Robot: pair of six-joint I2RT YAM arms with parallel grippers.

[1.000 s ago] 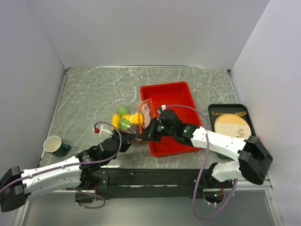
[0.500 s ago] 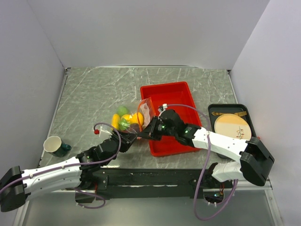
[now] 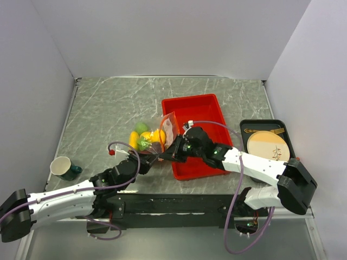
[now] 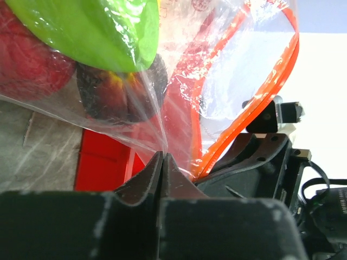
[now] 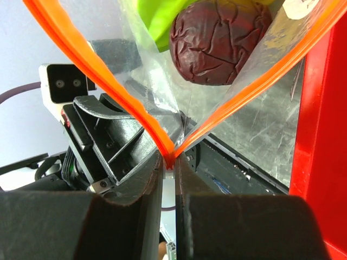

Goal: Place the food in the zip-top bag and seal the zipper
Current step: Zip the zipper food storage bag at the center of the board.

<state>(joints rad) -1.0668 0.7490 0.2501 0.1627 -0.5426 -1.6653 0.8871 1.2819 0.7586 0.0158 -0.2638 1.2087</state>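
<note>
Judging against a second ago, little is changed: the food [image 3: 142, 135] is kept inside the zip-top bag [image 3: 167, 128], left gripper [image 4: 162, 157] clamped on its film, right gripper [image 5: 169, 162] on the unsealed zipper [image 5: 108, 89].

Tray [image 3: 198, 108]: centre-right of table [image 3: 108, 108].
Zip-top bag [image 3: 168, 127]: at tray's left rim.
Food [image 3: 142, 135]: inside bag, left of tray.
Left gripper [image 4: 162, 157], right gripper [image 5: 169, 162]: at bag's near corner, just off tray's near-left corner.
Plate [image 3: 267, 145]: right of tray, on smaller tray [image 3: 246, 125].
Mug [image 3: 62, 167]: far left of tray.
</note>
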